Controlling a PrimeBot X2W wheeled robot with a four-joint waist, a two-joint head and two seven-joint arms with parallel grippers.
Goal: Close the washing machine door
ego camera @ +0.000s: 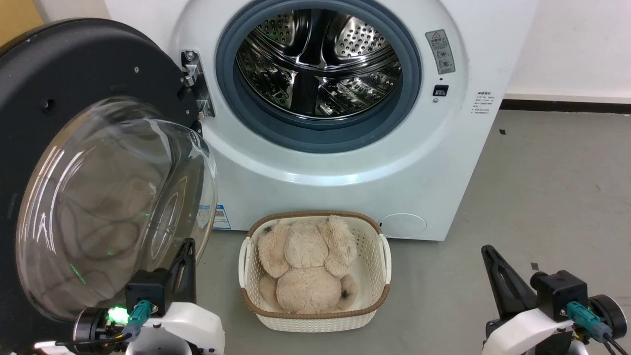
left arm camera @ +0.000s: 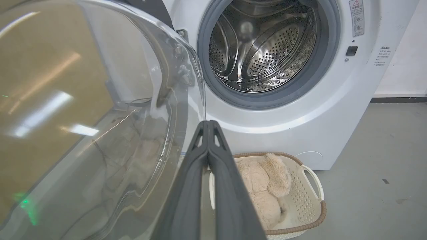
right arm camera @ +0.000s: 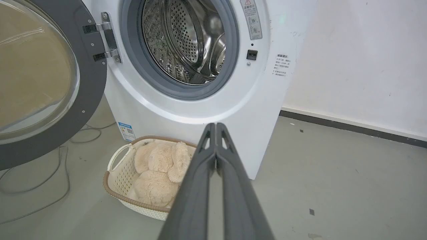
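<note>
Pressing together empty, left jaws sit beside the open washing machine door (ego camera: 98,187); right jaws, also shut empty, are over the floor at right.

Hinged at left, washing machine door (ego camera: 59,88) stands open beside the washing machine (ego camera: 345,167), basket (ego camera: 315,323) on floor (ego camera: 542,197) just before it, plush toy (ego camera: 305,266) in basket

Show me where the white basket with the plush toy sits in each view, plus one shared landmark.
Head view: basket bottom centre.
Left wrist view: basket lower right of centre.
Right wrist view: basket lower left of centre.
Shared landmark: the steel drum, above it in all three.
</note>
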